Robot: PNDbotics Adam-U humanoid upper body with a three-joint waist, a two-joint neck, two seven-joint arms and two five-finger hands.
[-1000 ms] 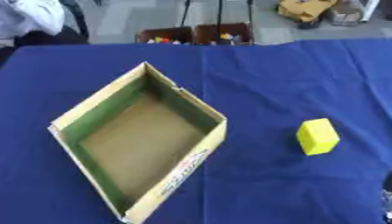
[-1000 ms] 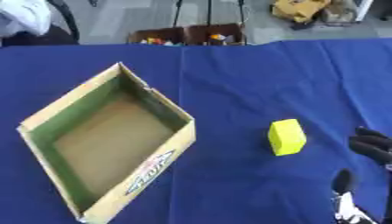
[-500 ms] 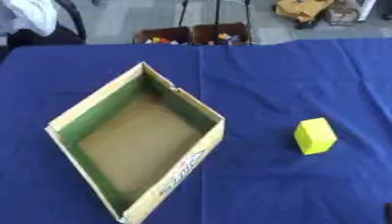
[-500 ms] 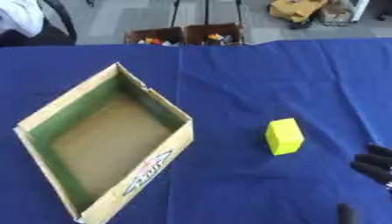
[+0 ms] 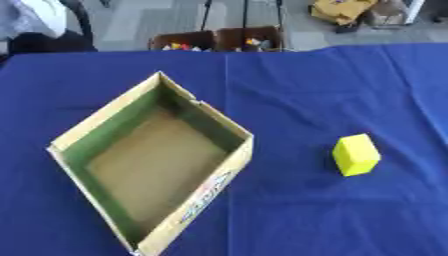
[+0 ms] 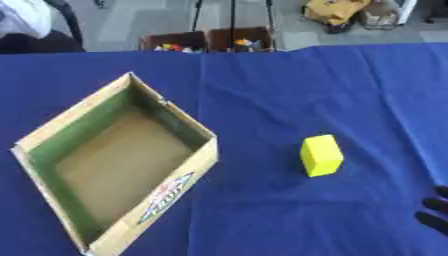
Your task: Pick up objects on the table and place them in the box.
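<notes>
An open cardboard box with green inner walls and a bare brown floor lies askew on the left half of the blue table; nothing is inside it. A yellow block rests on the cloth to the right of the box, a clear gap away from it. Only a dark sliver of my right hand shows, at the lower right edge of the right eye view, well below and to the right of the block and touching nothing. My left hand is out of sight.
The blue cloth covers the whole table. Beyond its far edge stand two brown crates with small colourful things, and some cardboard clutter lies on the floor at the upper right.
My right hand has drawn back toward the lower right corner and now barely shows. The box and the yellow block have stayed where they were.
</notes>
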